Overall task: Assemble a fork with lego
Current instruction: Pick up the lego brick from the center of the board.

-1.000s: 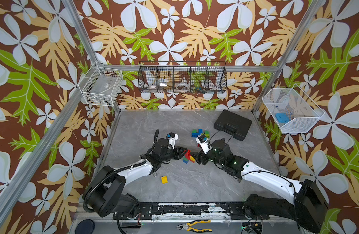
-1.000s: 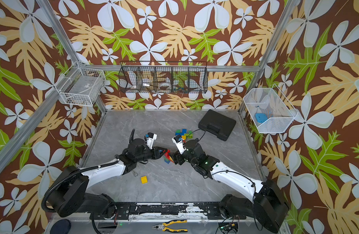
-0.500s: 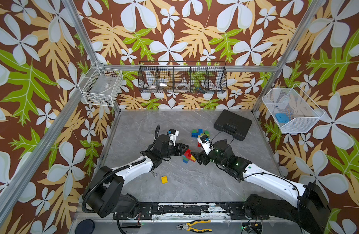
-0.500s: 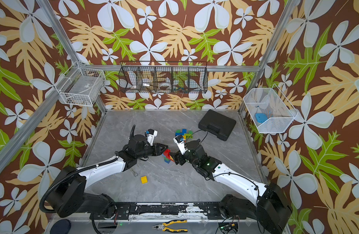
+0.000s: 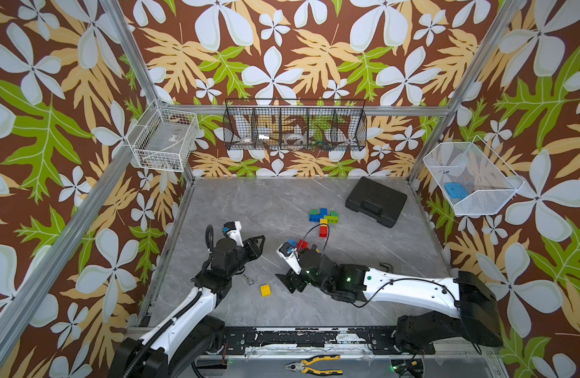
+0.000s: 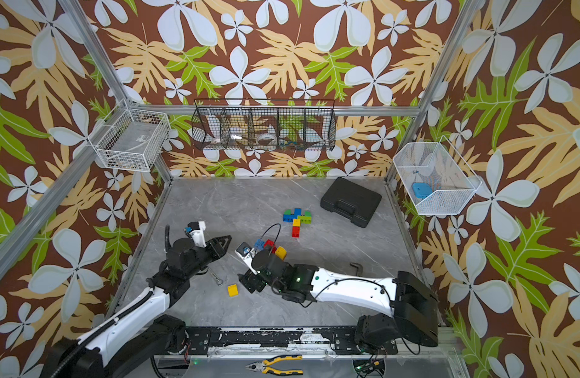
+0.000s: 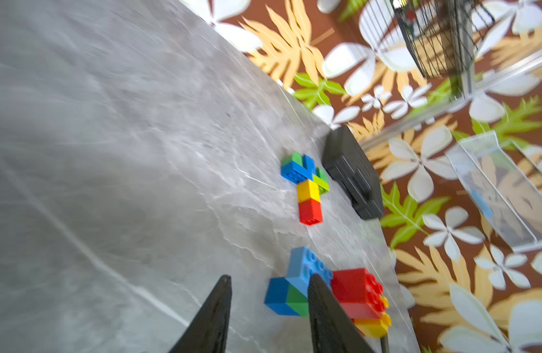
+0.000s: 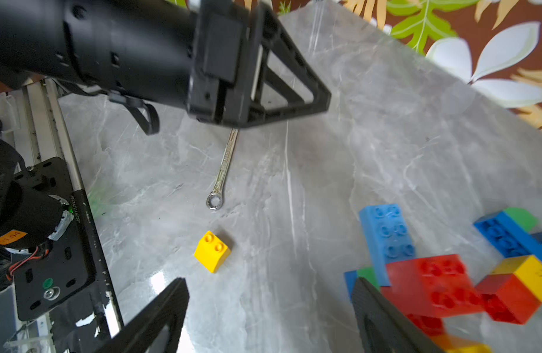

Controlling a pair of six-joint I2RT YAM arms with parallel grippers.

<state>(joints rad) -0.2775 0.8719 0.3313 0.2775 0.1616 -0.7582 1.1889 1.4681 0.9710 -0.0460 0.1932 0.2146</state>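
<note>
A lego piece of blue, green, yellow and red bricks (image 5: 323,217) (image 6: 297,218) (image 7: 306,189) lies flat at the back centre. A second lego cluster of light-blue, red and yellow bricks (image 5: 298,243) (image 6: 269,247) (image 7: 352,290) (image 8: 428,284) rests on the table beside my right wrist. A single yellow brick (image 5: 265,290) (image 6: 232,290) (image 8: 212,251) lies near the front. My left gripper (image 5: 262,241) (image 7: 269,276) is open and empty, left of the cluster. My right gripper (image 5: 287,283) (image 8: 269,280) is wide open and empty, between the cluster and the yellow brick.
A small wrench (image 5: 247,279) (image 8: 222,171) lies under the left gripper. A black case (image 5: 375,201) sits at the back right and a dark hex key (image 5: 385,265) beside the right arm. Wire baskets (image 5: 295,126) hang on the walls. Pliers (image 5: 313,366) lie off the front edge.
Both grippers have opened and drawn away from the blue, red and yellow cluster they met at. It now lies on the table. The right gripper has swung toward the front left.
</note>
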